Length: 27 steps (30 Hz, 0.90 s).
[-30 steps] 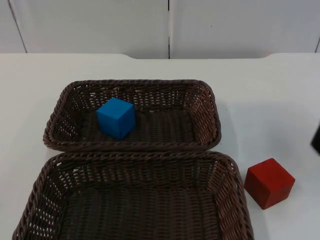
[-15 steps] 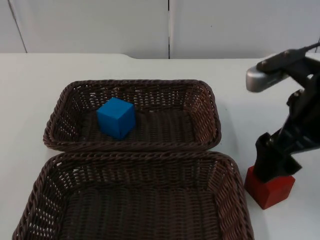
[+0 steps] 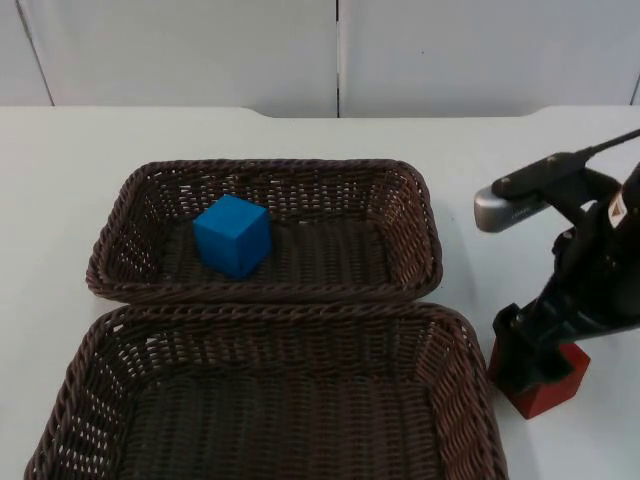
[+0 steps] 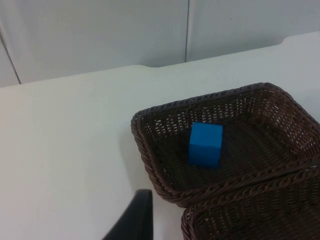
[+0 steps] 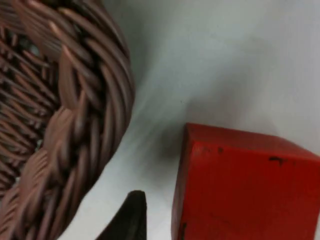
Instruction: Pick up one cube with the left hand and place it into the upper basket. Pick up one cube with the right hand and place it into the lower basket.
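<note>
Top view: right tool [image 3: 535, 362] low at right edge of frame, down over red wooden cube [image 3: 550, 385] on white tabletop [image 3: 60, 200], just beside lower brown wicker basket [image 3: 120, 340]. Fingers straddle the cube; pinching or not, cannot tell. Blue cube [image 3: 232, 235] sits left of centre inside upper brown wicker basket [image 3: 420, 215]. Left tool: state cannot tell.

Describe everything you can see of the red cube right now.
The red cube is a plain, matte solid block with sharp edges and a few small dark marks on its faces. It sits on the white table, just right of the lower basket, apart from its rim. The right tool is down over it, one fingertip between cube and basket.
</note>
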Each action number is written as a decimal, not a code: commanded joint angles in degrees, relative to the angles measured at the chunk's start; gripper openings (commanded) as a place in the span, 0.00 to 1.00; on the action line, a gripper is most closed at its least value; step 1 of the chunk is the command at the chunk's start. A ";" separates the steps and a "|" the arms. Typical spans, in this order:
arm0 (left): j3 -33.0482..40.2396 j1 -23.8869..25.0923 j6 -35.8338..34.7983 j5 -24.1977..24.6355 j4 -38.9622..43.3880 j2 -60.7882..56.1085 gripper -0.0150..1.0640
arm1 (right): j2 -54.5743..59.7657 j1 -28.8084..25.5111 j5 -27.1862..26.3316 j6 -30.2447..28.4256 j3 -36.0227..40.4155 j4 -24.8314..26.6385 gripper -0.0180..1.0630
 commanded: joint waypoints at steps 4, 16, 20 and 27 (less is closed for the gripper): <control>0.30 -0.14 -0.45 -0.41 -0.33 -0.27 0.99 | 1.44 0.32 -1.28 0.25 -0.32 -0.32 0.99; 0.30 -0.14 -0.45 -0.31 0.00 -0.27 0.99 | 2.12 0.32 -1.27 0.25 -0.32 -0.86 0.32; 0.30 -0.14 -0.45 -0.31 0.00 -0.27 0.99 | 1.06 0.32 -0.84 0.25 -0.32 -0.86 0.05; 0.30 -0.14 -0.45 -0.32 0.42 -0.27 0.99 | -4.95 0.32 1.80 0.25 -0.32 -1.90 0.02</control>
